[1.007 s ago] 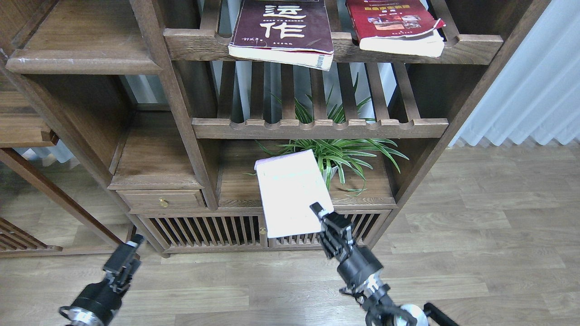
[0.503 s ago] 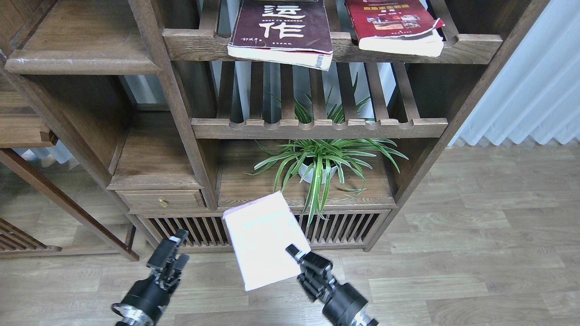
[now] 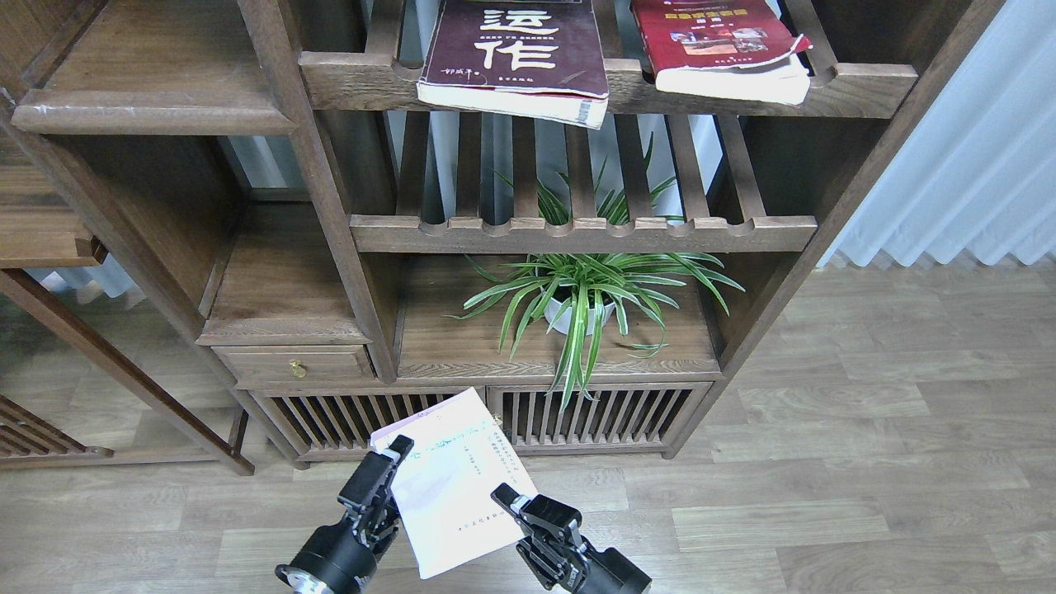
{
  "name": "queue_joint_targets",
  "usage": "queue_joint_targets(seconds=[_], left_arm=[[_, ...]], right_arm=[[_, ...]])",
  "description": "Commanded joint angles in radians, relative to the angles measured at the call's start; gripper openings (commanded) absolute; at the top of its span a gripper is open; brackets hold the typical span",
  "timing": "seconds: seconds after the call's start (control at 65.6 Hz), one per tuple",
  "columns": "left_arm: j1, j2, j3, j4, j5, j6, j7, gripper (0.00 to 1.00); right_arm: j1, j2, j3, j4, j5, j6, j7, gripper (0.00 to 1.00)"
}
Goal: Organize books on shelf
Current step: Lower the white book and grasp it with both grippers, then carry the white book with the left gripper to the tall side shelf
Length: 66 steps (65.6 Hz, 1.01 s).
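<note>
The pale lavender-white book (image 3: 450, 487) is held low in front of the cabinet, above the floor. My right gripper (image 3: 505, 503) is shut on its lower right edge. My left gripper (image 3: 394, 477) is open at the book's left edge, one finger (image 3: 375, 478) lying over the cover. The dark maroon book (image 3: 516, 49) with white characters and the red book (image 3: 726, 45) lie flat on the top slatted shelf, overhanging its front rail. The solid dark-brown shelf (image 3: 148, 107) with scuff marks is at the upper left, with nothing on it.
A potted spider plant (image 3: 582, 301) stands in the lower compartment. A second slatted shelf (image 3: 577, 231) is above it. A drawer (image 3: 293, 363) and slatted cabinet doors (image 3: 594, 412) are at the bottom. A white curtain (image 3: 973, 148) hangs at right, over wood floor.
My right gripper brought the pale book down and left, from in front of the plant to near the floor. My left gripper moved right to the book's left edge.
</note>
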<state>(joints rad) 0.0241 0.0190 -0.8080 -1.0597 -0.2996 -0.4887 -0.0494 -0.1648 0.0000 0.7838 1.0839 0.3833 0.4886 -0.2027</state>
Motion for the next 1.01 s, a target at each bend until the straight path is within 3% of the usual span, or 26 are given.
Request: queue_joint_targets(seconds=[0.0,0.29,0.458,0.992], left_arm=[[-0.021,-0.008,0.009,0.001,0.000,0.000,-0.033,0.52],[-0.035,-0.004,0.039,0.001,-0.001,0.000,-0.033,0.32],[-0.036,-0.004,0.053,-0.002,-0.001,0.000,-0.033,0.10],[0.002,0.052,0.059,-0.042,0.000,0.000,-0.021,0.08]], right_arm=[[-0.001,0.000,0.000,0.002,0.000,0.000,0.000,0.05],[-0.001,0.000,0.000,0.004,-0.001,0.000,0.000,0.06],[-0.002,0.000,0.000,0.002,-0.001,0.000,0.002,0.06],[-0.002,0.000,0.020,-0.013,0.011,0.000,0.006,0.06]])
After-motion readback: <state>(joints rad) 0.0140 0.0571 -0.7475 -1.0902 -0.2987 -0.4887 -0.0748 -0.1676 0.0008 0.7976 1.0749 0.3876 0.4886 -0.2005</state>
